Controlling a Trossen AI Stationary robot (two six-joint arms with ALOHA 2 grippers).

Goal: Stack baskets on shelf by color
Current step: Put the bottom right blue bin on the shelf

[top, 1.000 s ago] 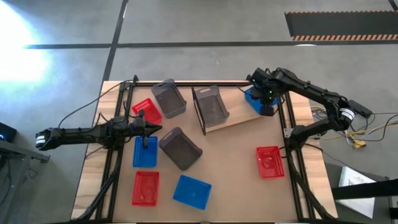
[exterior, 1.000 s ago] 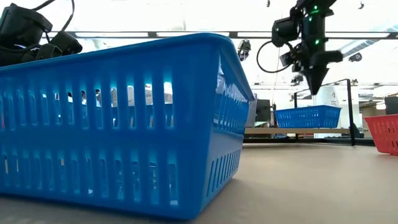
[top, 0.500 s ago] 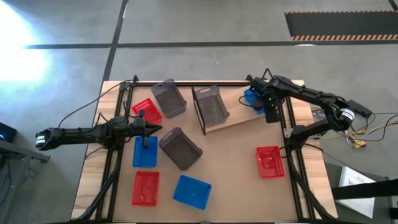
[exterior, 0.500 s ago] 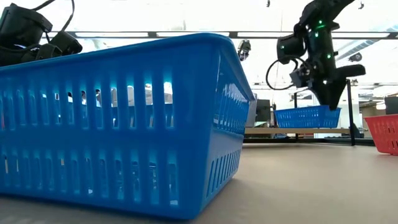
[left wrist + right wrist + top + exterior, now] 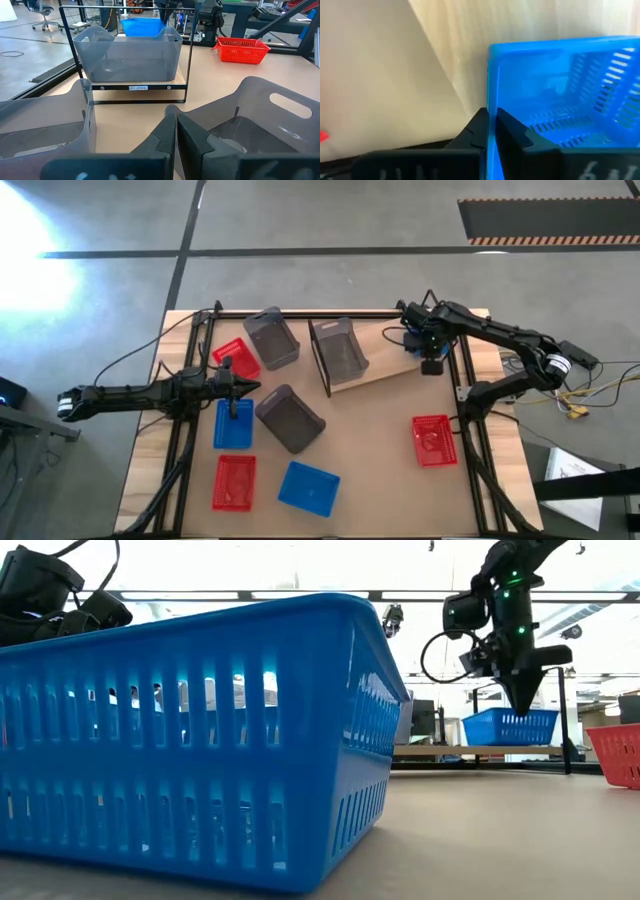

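Observation:
A blue basket (image 5: 408, 337) stands on the right end of the light wooden shelf (image 5: 375, 370), and my right gripper (image 5: 431, 363) points down onto it, shut on its wall. In the low view that basket (image 5: 510, 727) sits flat on the board (image 5: 450, 750) under the gripper (image 5: 522, 705). A grey basket (image 5: 340, 350) stands on the shelf's left part. My left gripper (image 5: 245, 387) waits shut at the table's left, above a blue basket (image 5: 233, 423) and touching nothing. My right gripper pinches one side wall (image 5: 490, 100) of the blue basket at its rim, on the basket's near right side. One finger (image 5: 512, 131) is inside the basket and the other outside. The fingers come from above, pointing down. The basket's bottom rests on the shelf board.
Loose on the table lie red baskets (image 5: 433, 440) (image 5: 233, 482) (image 5: 237, 358), a blue one (image 5: 310, 488) close to the low camera, and grey ones (image 5: 272, 337) (image 5: 291, 418). The shelf's black wire frame (image 5: 125, 7) rises around the board.
My right gripper has come down onto the blue basket on the shelf, opened, and shut on its wall. The basket has slid a little along the board toward the table's right edge.

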